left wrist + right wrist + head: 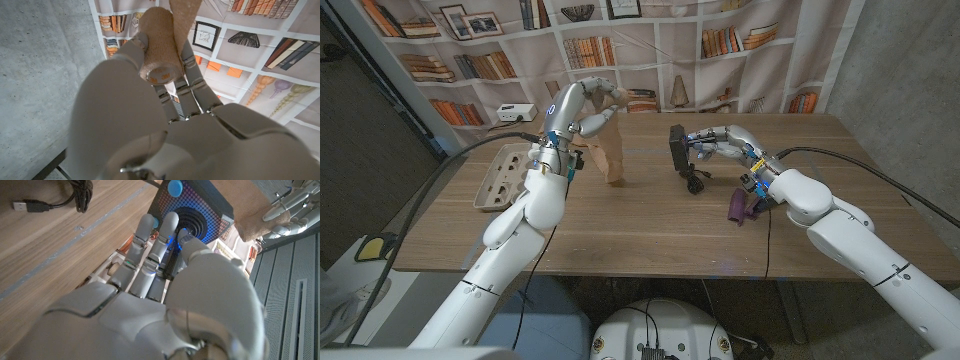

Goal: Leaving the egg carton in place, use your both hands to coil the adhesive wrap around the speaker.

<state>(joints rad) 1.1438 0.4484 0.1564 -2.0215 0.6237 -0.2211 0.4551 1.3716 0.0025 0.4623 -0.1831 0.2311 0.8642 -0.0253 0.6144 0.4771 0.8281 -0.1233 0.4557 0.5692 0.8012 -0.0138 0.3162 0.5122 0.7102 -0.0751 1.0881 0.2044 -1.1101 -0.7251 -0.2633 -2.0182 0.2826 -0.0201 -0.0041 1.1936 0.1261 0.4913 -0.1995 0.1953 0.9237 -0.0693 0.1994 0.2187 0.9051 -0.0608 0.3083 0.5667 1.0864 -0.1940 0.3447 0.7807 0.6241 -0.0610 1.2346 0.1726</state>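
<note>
Head view: your left robot hand (582, 105) grips adhesive wrap roll (159, 47), tail hanging near counter (650, 225) middle. Right robot hand (720, 143) holds speaker (677, 148) upright right of middle. Bring tail onto speaker, keep tension; egg carton (500, 175) at left edge stays.

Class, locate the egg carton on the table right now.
In the head view, the egg carton lies at the table's left edge, just outside the left arm, beside the left wrist.
</note>
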